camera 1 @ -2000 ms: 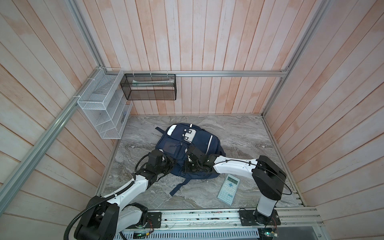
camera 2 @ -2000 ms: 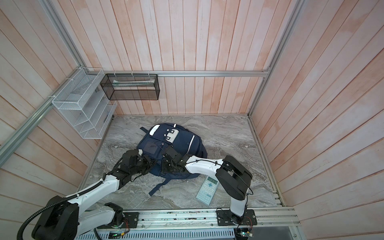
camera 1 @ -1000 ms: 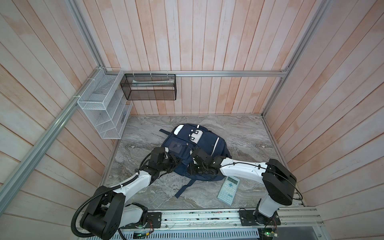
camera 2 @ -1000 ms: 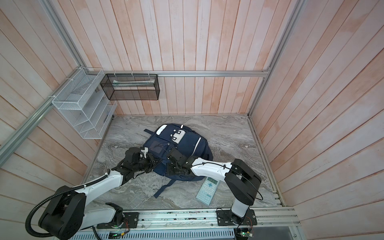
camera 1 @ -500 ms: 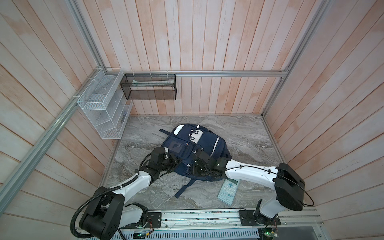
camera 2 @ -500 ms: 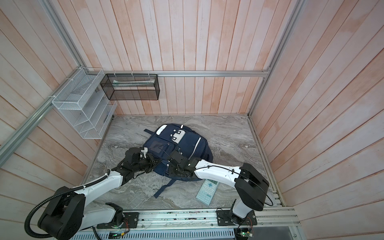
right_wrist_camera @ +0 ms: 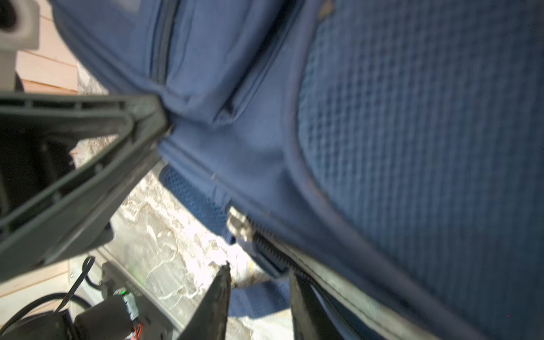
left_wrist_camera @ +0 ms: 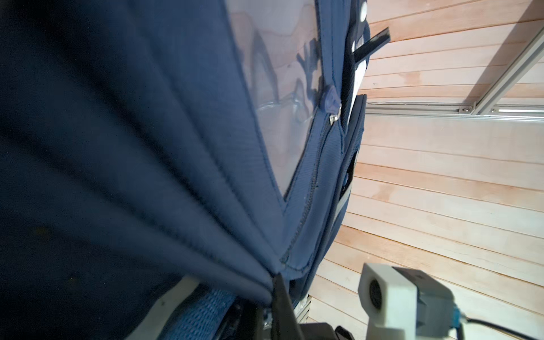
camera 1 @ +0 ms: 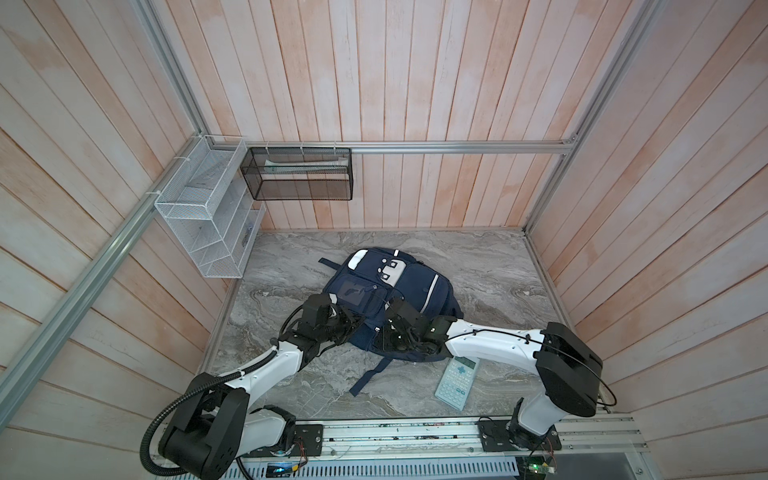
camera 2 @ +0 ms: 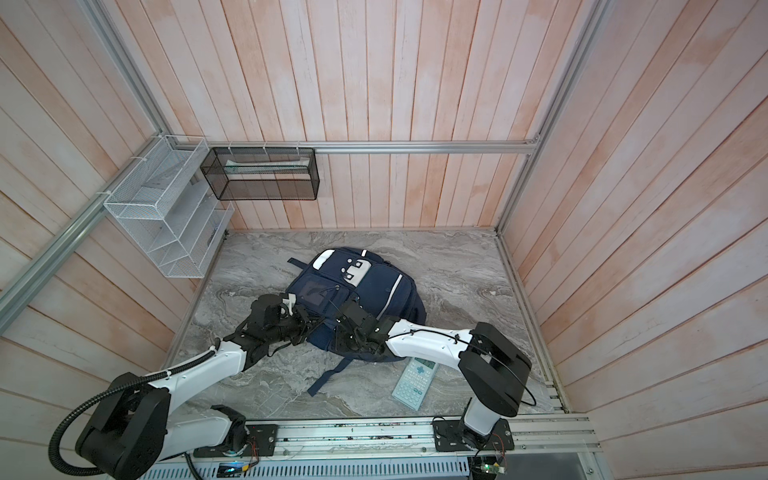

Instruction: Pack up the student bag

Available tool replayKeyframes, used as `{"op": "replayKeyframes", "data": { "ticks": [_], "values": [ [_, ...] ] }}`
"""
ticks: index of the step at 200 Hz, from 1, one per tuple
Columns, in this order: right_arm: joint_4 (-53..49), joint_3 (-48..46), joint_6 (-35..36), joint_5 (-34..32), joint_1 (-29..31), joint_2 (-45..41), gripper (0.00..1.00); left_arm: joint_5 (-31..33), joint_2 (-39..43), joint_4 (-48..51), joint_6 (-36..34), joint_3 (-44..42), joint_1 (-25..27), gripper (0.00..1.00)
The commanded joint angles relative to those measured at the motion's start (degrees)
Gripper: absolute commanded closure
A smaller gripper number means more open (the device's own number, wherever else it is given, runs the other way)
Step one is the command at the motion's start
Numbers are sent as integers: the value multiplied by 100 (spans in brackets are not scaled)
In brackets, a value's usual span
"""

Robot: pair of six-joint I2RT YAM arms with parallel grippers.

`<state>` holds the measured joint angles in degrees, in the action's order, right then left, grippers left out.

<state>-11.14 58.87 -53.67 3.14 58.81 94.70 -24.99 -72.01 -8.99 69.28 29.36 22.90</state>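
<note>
On the tabletop, student bag, left fingers tight on its fabric.

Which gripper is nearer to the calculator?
Right. The right gripper sits at the student bag's near edge, close to the calculator; the left gripper pinches the bag farther left.

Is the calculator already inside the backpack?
No, the calculator lies flat on the tabletop, beside the student bag.

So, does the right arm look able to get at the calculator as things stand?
Probably yes: the calculator lies uncovered on the table, close beside that arm. The right gripper, jaws parted, is at the student bag's edge and would need to draw back first.
</note>
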Motion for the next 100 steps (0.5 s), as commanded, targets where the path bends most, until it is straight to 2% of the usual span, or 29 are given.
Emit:
{"op": "replayKeyframes", "data": {
  "ticks": [1, 20, 48, 84, 100],
  "values": [
    [295, 203, 158, -147, -10, 231, 66, 4, 85, -401, 8, 87, 44, 100],
    [435, 223, 124, -244, -19, 362, 69, 25, 105, -402, 22, 24, 91, 100],
    [97, 544, 218, -616, -19, 603, 72, 46, 92, -431, 51, -36, 200, 100],
    [-330, 942, 348, -981, -53, 862, 86, 23, 55, -486, 101, -113, 259, 100],
    [-622, 1001, 305, -1165, -64, 926, 86, 48, 64, -481, 100, -90, 259, 100]
  ]
}}
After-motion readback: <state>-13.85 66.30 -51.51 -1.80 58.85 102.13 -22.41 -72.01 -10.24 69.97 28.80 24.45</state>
